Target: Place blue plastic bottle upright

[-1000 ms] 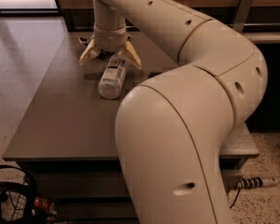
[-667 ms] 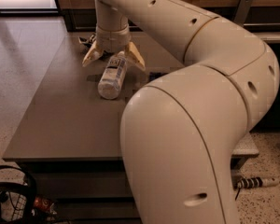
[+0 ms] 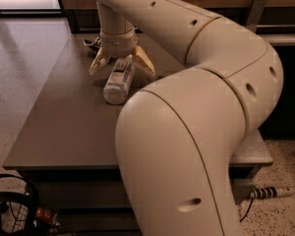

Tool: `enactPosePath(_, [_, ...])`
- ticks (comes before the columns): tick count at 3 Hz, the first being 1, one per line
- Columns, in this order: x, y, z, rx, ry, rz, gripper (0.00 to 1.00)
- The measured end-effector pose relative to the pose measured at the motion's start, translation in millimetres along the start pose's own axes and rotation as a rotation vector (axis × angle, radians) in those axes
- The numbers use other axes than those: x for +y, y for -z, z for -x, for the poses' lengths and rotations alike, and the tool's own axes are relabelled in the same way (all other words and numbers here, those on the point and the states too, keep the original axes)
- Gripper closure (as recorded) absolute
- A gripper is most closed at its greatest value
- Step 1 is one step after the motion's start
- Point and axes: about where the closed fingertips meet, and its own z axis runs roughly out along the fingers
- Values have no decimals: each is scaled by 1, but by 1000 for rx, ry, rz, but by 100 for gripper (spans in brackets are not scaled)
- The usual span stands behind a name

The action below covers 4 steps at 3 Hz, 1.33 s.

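The blue plastic bottle point(image 3: 119, 81) lies on its side on the grey table point(image 3: 64, 127), its near end pointing towards the camera and its far end up between the fingers. My gripper point(image 3: 122, 66) hangs from the arm straight above the bottle's far end. It is open, with one cream finger point(image 3: 99, 61) left of the bottle and the other point(image 3: 143, 63) right of it. The bottle rests on the table and the fingers straddle it without closing on it.
A small dark packet point(image 3: 92, 42) lies at the table's back edge behind the gripper. My large cream arm point(image 3: 196, 107) covers the table's right half. A power strip point(image 3: 268, 192) and a black basket point(image 3: 12, 205) sit on the floor.
The arm has swung a little to the left and the gripper has come lower around the bottle's far end. The bottle lies in the same place.
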Motion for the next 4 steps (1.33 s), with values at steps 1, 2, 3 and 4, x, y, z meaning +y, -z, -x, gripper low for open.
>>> enactPosePath(1, [3, -2, 4, -12, 1, 11, 17])
enactPosePath(2, [6, -5, 7, -21, 2, 19, 41])
enactPosePath(3, [8, -8, 11, -31, 3, 28, 72])
enactPosePath(4, [10, -10, 13, -35, 3, 31, 95])
